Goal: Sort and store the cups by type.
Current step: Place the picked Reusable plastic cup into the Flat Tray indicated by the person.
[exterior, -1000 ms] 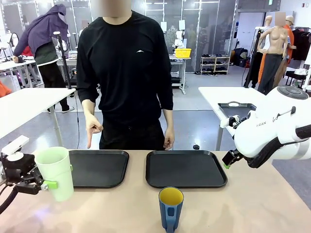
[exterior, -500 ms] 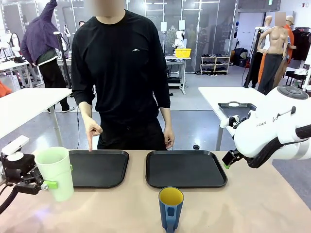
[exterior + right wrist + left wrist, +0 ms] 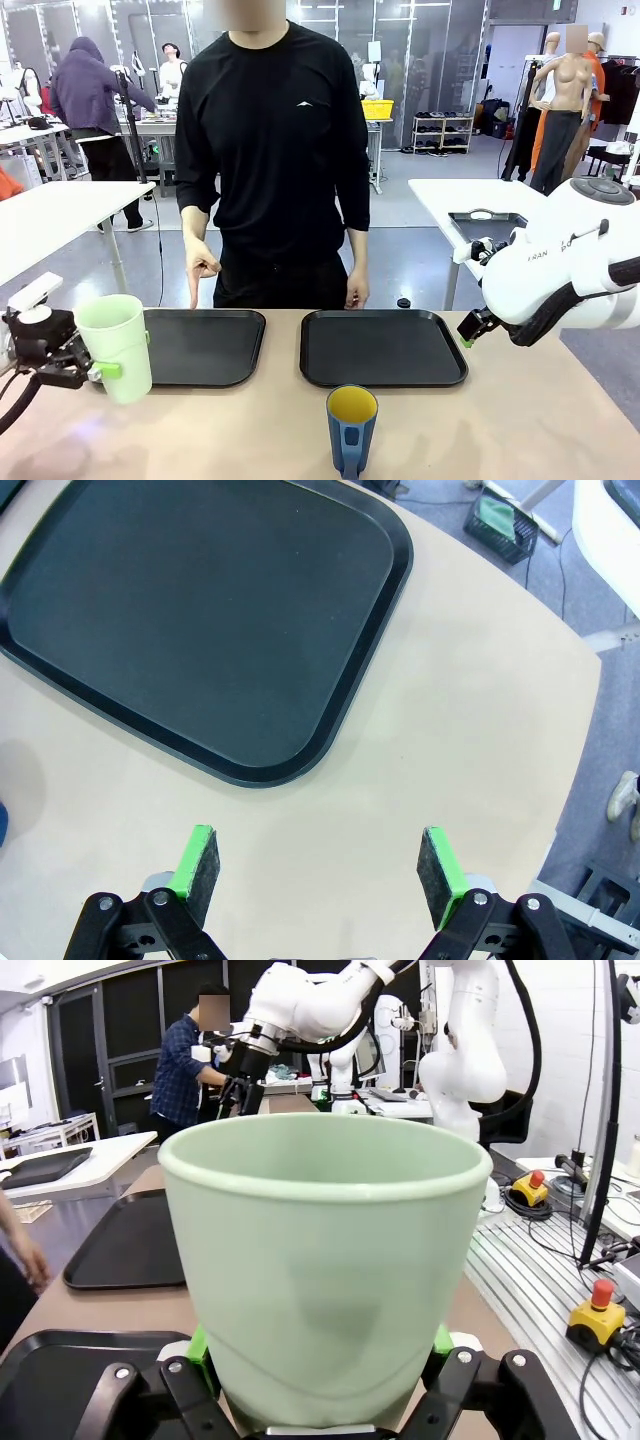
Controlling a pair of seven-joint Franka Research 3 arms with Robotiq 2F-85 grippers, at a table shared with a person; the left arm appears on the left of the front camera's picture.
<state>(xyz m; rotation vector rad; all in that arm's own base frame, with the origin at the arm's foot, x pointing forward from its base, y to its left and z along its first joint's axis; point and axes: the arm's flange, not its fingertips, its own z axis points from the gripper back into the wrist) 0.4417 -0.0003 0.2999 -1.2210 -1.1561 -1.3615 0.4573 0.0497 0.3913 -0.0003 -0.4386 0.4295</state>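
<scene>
Gripping the mint-green tumbler [image 3: 115, 345] low on its sides, the left gripper [image 3: 100, 372] holds it upright at the near left of the table [image 3: 540, 420], just left of the left tray [image 3: 205, 345]; whether its base touches the table is hard to tell. The blue mug [image 3: 351, 428] stands upright near the middle, in front of the right tray [image 3: 382, 347]. The right gripper [image 3: 320, 865] hangs spread wide and empty beside that tray. The person's hand [image 3: 203, 265] points down at the left tray's far edge.

Bright even light, soft shadows, wide-angle warping
</scene>
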